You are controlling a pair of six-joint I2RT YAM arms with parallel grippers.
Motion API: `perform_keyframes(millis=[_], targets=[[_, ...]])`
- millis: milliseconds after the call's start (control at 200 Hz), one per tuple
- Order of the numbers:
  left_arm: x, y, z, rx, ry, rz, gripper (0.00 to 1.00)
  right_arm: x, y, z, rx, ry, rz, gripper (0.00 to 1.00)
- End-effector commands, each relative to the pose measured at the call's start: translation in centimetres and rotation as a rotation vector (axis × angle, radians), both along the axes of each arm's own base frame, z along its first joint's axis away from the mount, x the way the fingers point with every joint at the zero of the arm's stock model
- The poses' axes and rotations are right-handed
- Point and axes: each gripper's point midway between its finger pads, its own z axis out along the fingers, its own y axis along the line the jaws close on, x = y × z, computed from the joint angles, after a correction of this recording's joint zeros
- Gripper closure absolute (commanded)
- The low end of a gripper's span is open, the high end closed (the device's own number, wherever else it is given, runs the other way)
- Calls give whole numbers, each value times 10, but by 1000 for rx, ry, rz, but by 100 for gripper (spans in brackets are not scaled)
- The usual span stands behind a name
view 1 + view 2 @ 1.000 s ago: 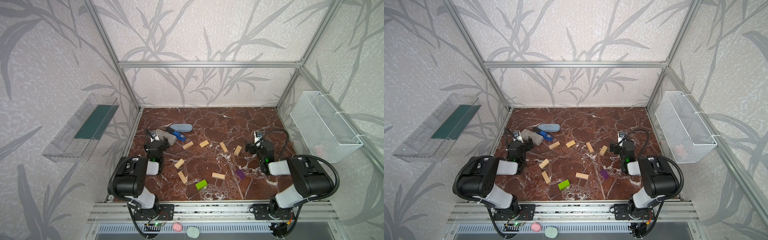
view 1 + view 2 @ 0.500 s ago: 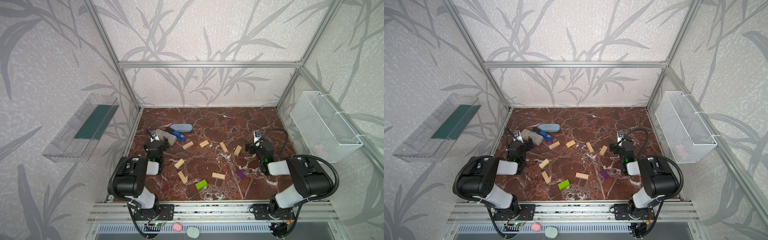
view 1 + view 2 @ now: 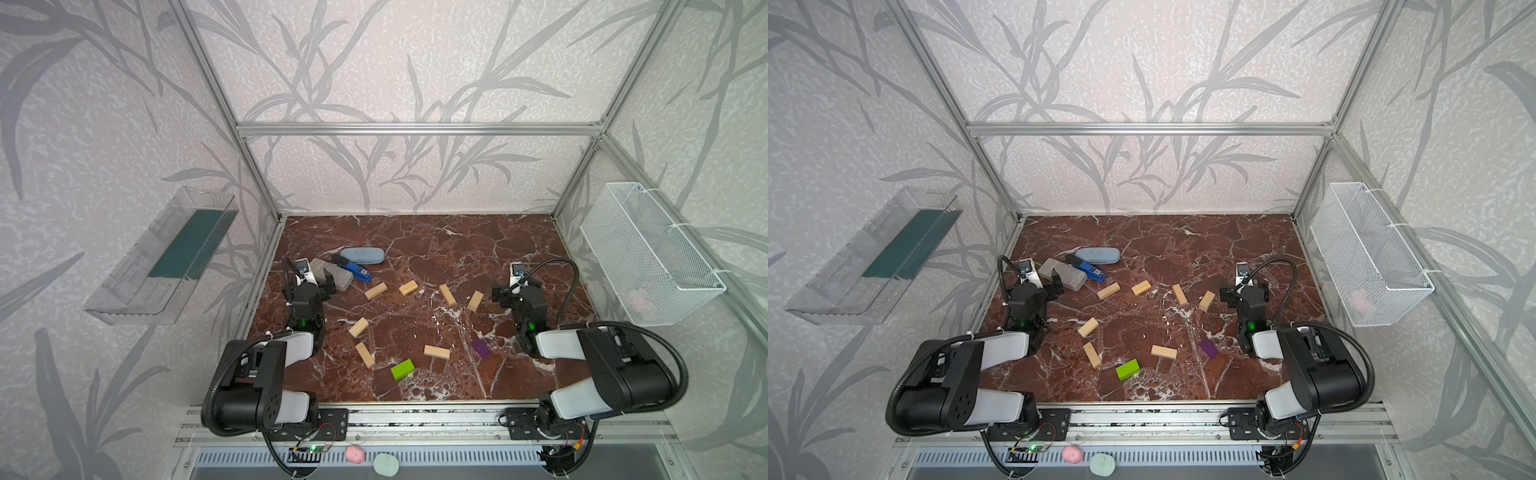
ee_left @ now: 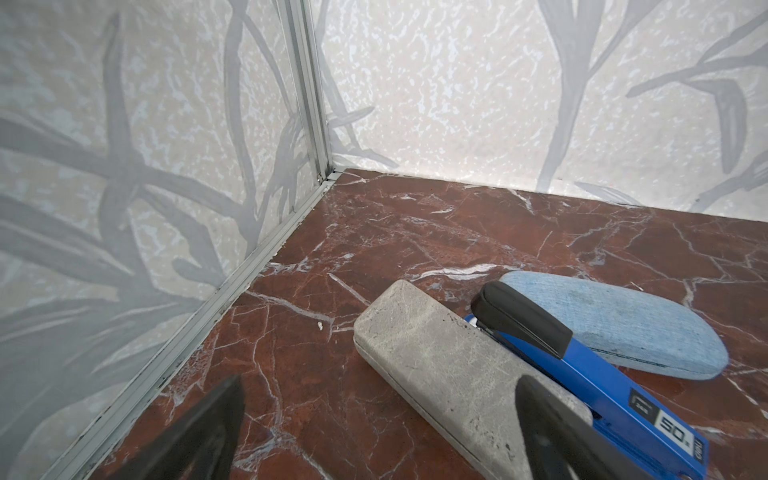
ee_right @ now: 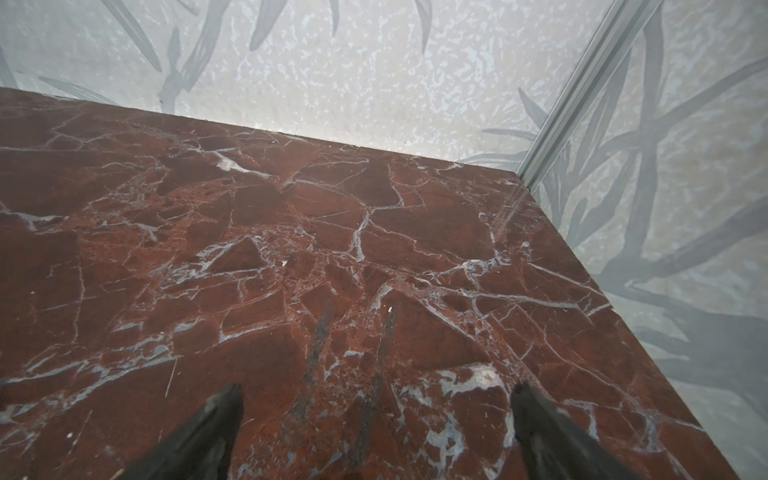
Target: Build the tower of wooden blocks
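**A:** One red-marble table (image 3: 457,241) fills the cell from wall to wall. Has anything on it shifted in the last second?

**B:** No, but both arms have risen a little. The left gripper (image 4: 380,382) hangs low near the table's left edge, jaws spread wide and empty. One finger is close against the grey case (image 4: 436,365), and I cannot tell whether it touches. The right gripper (image 5: 378,387) is just as wide apart over bare marble on the right, holding nothing.

**A:** And the clutter?

**B:** Unmoved. The blue-grey case (image 4: 615,320) lies furthest back, and the blue stapler (image 4: 582,374) lies between the two cases.

**A:** The wood blocks (image 3: 436,352)?

**B:** Same places. Seven pale ones lie flat and scattered between the arms, each alone on the marble and none on another. The green brick (image 3: 402,369) lies nearest the front rail, and the purple brick (image 3: 481,348) is further back, well to its right.
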Motion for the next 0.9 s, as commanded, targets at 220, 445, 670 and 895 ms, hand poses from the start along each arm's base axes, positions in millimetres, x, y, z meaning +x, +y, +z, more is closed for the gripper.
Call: perform_keyframes(millis=[220,445,670,895], targets=[[-15,-14,48,-122,-11,-60,1,-1,14,54,170,104,23,1],[-14,-26,71,-340,-62,-87,1,-19,27,45,470,133,39,1],[-9,-34,55,-507,-10,-74,1,-32,55,29,581,284,159,1],[-12,-69,40,-629,135,-204,1,-45,87,21,516,421,207,1]])
